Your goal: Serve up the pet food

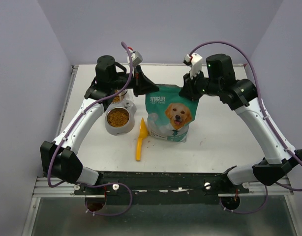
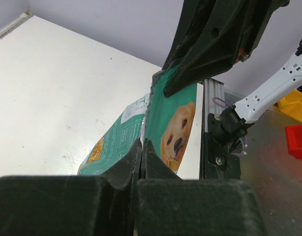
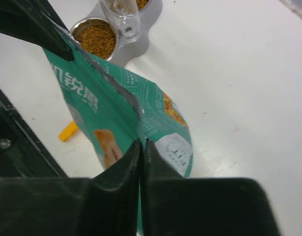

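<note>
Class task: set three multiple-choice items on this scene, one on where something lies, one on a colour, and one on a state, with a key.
1. The scoop lies:
A flat between the bowl and the bag
B inside the bowl
C on top of the bag

2. The bag is mostly:
A red
B black
C teal

3. The bowl is:
A empty
B filled with pet food
C turned upside down

Key:
1 A, since the top view shows the scoop lying flat with the bowl on one side and the bag on the other.
2 C, since the bag's front and sides show teal in all three views.
3 B, since brown pellets fill the upright bowl.
</note>
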Robot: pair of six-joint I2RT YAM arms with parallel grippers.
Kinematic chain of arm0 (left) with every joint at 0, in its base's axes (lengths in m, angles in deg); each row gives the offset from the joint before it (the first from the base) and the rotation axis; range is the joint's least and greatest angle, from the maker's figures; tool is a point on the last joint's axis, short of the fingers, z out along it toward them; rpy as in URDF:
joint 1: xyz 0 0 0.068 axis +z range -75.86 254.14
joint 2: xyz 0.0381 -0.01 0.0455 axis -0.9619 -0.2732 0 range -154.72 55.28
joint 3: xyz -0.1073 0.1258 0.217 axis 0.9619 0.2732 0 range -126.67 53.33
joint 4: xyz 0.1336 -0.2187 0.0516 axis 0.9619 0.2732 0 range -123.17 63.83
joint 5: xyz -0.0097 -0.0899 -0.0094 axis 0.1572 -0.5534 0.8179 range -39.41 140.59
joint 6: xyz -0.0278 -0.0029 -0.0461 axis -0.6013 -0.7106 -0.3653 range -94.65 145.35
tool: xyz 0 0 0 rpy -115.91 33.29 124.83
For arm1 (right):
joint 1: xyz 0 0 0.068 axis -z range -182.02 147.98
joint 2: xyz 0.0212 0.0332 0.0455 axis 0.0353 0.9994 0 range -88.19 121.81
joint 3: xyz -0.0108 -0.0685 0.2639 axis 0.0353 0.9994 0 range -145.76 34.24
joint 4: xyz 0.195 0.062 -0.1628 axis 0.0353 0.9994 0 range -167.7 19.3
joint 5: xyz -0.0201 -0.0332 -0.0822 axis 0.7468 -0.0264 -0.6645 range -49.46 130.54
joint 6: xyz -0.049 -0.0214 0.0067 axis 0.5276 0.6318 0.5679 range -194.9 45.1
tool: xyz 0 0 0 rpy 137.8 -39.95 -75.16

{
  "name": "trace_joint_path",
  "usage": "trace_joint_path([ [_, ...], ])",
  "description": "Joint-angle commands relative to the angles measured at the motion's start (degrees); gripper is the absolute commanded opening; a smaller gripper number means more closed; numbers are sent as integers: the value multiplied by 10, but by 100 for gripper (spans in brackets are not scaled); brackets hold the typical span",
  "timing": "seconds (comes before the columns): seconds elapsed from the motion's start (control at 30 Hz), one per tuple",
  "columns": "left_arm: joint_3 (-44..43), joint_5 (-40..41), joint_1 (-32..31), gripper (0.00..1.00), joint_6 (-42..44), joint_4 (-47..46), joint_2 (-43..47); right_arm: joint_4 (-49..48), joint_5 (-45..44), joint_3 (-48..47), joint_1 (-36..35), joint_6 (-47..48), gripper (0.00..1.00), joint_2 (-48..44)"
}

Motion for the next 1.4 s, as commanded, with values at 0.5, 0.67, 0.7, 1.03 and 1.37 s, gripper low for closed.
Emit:
trace_joint_path([
  [0.5,5,-5,18,0,3,-21,30,42,-111,28,15,-4,22,-55],
  [0.67,8,-5,18,0,3,-22,30,41,-117,45,15,3,0,-69],
  [0.7,7,-4,17,0,4,-22,30,41,-124,47,16,3,0,-71],
  [1.03,5,0,18,0,5,-12,30,49,-147,56,17,-17,27,-97],
  [1.37,27,0,19,0,7,-17,47,40,-108,66,17,-19,0,-112],
])
